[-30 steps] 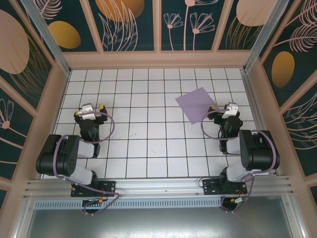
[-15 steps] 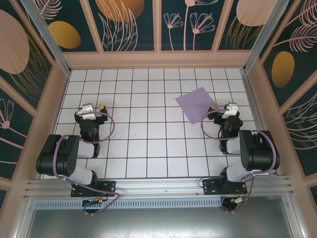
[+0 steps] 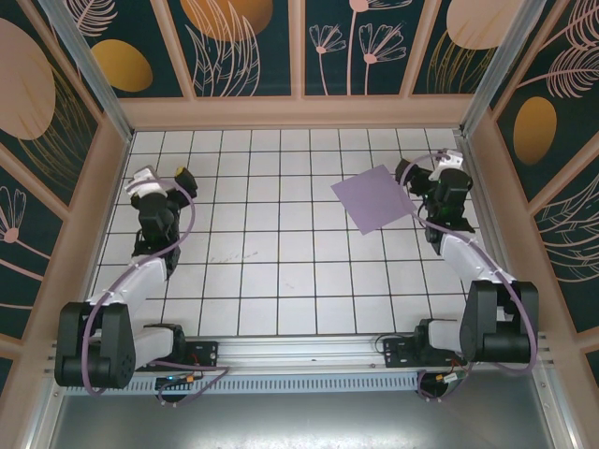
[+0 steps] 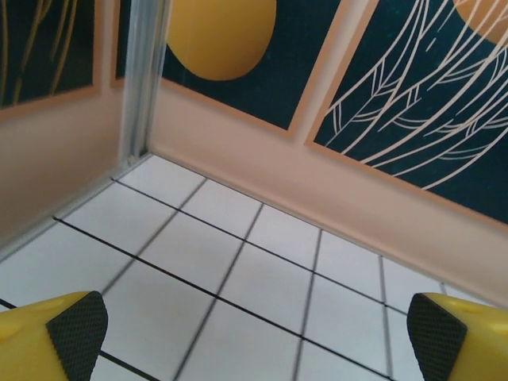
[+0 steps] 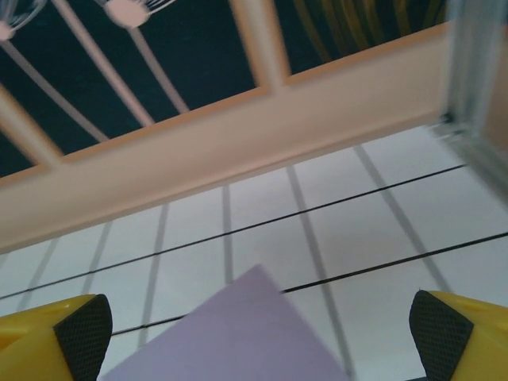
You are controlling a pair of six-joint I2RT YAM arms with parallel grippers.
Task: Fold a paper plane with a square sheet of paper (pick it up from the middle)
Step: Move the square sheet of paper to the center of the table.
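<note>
The square sheet of paper (image 3: 374, 198), lilac and flat, lies unfolded on the tiled floor right of centre, turned like a diamond. No paper plane is in view. My right gripper (image 3: 430, 169) hovers open just off the sheet's right corner. In the right wrist view the sheet's far corner (image 5: 238, 325) shows between the wide-apart yellow fingertips of the right gripper (image 5: 258, 337). My left gripper (image 3: 162, 180) is open near the left wall, far from the paper. In the left wrist view the left gripper (image 4: 258, 337) has only bare tiles between its pads.
A white tiled floor (image 3: 281, 253) is boxed in by peach walls on the left (image 3: 108, 178), far side (image 3: 299, 112) and right (image 3: 487, 178). Both arm bases sit on the metal rail (image 3: 299, 351) at the near edge.
Both arms have stretched out from their folded poses, carrying the grippers toward the far wall. The right gripper now sits by the paper's right corner. The paper has not moved.
</note>
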